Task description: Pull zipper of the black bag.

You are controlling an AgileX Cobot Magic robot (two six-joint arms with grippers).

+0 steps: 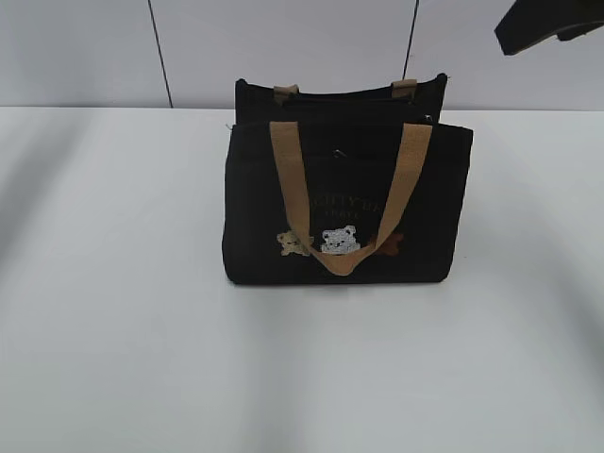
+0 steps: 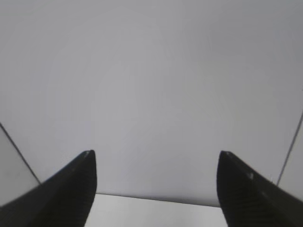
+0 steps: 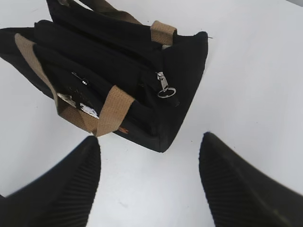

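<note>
The black bag (image 1: 347, 198) stands upright in the middle of the white table, its front with tan handles and three bears facing the exterior camera. In the right wrist view the black bag (image 3: 118, 61) lies ahead and left of my open, empty right gripper (image 3: 150, 142). The zipper (image 3: 164, 85), a silvery pull tab with a ring, hangs at the bag's near end, above the gap between my fingers. A dark part of the right arm (image 1: 547, 24) shows at the upper right of the exterior view. My left gripper (image 2: 156, 156) is open and empty, facing a plain wall; no bag shows there.
The white table (image 1: 113, 330) spreads wide on both sides of the bag and in front of it. A pale panelled wall (image 1: 85, 47) stands behind the table's far edge.
</note>
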